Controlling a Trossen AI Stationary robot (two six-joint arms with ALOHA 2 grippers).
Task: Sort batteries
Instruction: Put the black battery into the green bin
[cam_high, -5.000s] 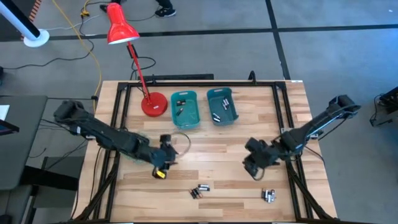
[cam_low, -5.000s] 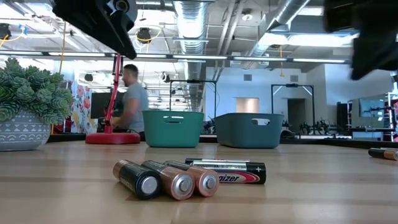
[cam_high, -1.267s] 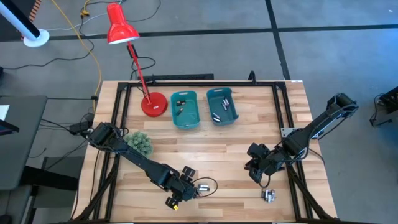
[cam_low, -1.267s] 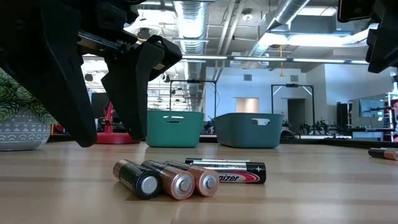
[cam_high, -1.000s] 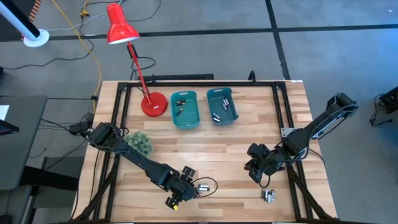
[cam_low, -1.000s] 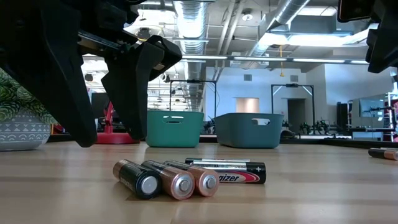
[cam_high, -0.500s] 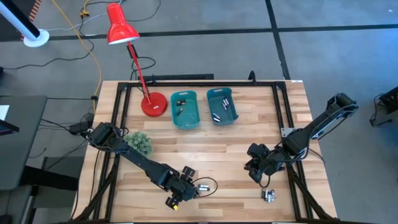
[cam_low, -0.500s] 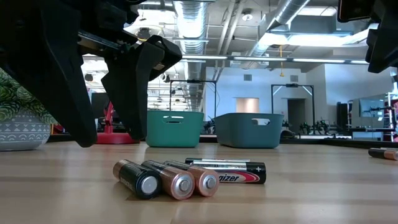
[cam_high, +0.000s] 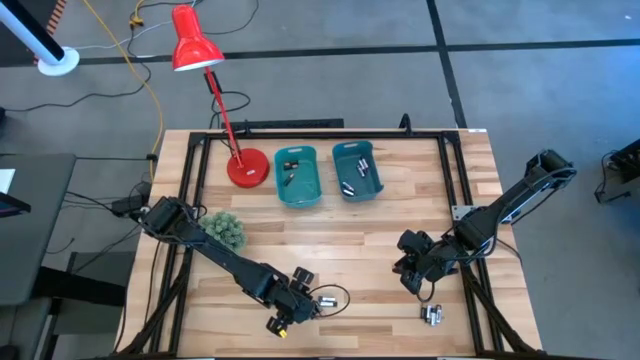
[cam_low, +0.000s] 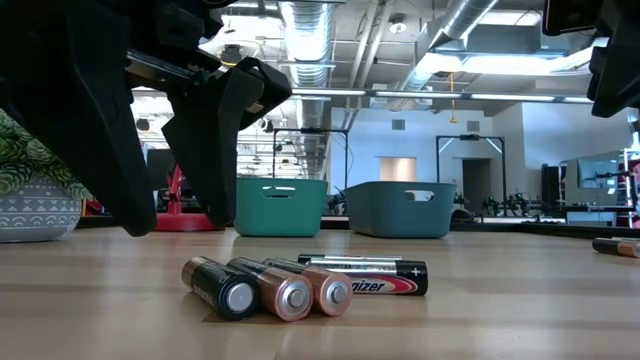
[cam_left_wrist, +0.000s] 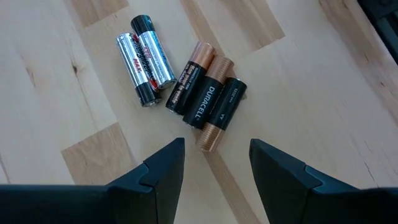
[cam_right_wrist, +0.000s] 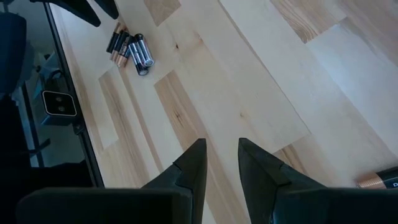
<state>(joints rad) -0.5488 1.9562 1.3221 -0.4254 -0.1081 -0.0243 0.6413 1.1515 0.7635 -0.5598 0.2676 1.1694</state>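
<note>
Five batteries lie clustered on the counter: three copper-topped black, two silver-red. Left gripper jaws open above them; right gripper jaws slightly parted, empty.

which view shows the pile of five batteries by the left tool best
Left wrist view: the pile lies straight ahead of the open left tool, all five cells and labels clear. Low view shows three nearly end-on, the rest side-on behind. High view shows a speck; right wrist view a far cluster.

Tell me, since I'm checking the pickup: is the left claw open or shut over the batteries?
Open. The left claw hovers above the batteries, its two fingers apart with bare wood between them, holding nothing.
</note>
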